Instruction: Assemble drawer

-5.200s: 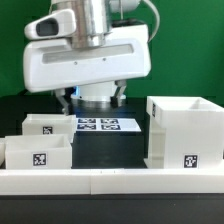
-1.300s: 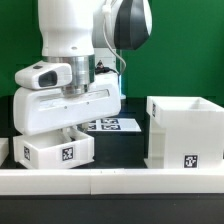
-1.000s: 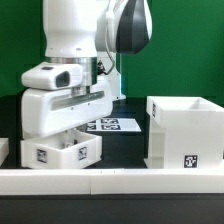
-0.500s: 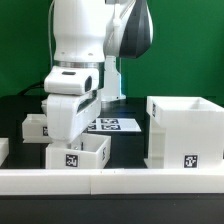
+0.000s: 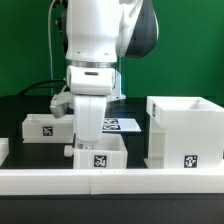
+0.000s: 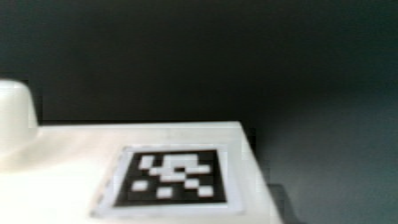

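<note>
In the exterior view my gripper [image 5: 88, 138] reaches down into a small white tray [image 5: 100, 153] with a square tag on its front, and holds it by a wall just behind the front rail. The fingertips are mostly hidden by the tray. A second small tray [image 5: 45, 127] stands further back on the exterior view's left. The tall boxy casing [image 5: 185, 130] stands on the exterior view's right, open side up, about a hand's width from the held tray. The wrist view shows a white tray surface with its tag [image 6: 173, 180] close up over the dark table.
The long low white rail [image 5: 150, 181] runs along the front edge. The marker board [image 5: 118, 125] lies flat behind the arm. A green wall closes the back. A black cable hangs behind the arm on the exterior view's left.
The gripper picked up the front tray on the exterior view's left and carried it rightwards toward the casing, turning so the tray's tag faces the front.
</note>
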Motion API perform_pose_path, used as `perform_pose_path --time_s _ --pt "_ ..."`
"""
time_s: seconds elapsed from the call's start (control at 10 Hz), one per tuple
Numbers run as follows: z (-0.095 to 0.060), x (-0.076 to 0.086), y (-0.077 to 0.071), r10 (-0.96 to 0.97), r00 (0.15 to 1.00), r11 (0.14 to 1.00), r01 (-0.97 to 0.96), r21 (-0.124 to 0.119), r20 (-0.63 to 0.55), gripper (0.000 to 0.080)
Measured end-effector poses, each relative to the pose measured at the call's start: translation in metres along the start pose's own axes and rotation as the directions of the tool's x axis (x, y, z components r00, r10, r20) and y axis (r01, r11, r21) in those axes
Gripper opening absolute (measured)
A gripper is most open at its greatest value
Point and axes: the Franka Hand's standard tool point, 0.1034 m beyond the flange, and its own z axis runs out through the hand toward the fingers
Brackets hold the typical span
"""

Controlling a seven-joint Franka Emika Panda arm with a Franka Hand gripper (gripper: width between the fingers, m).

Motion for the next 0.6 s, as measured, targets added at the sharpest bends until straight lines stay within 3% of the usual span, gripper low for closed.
perform_pose_path --time_s 0.2,0.4,0.6 --pt "-0.0042 0.0062 0.0080 0.003 1.000 1.000 -0.003 -0.018 0.002 0.0041" --pt "-0.0021 0.0048 0.0067 0.006 1.000 0.999 -0.006 -0.034 0.000 0.0041" --pt "-0.0029 0.0092 0.0081 0.008 1.000 1.000 -0.008 -0.030 -0.001 0.0041"
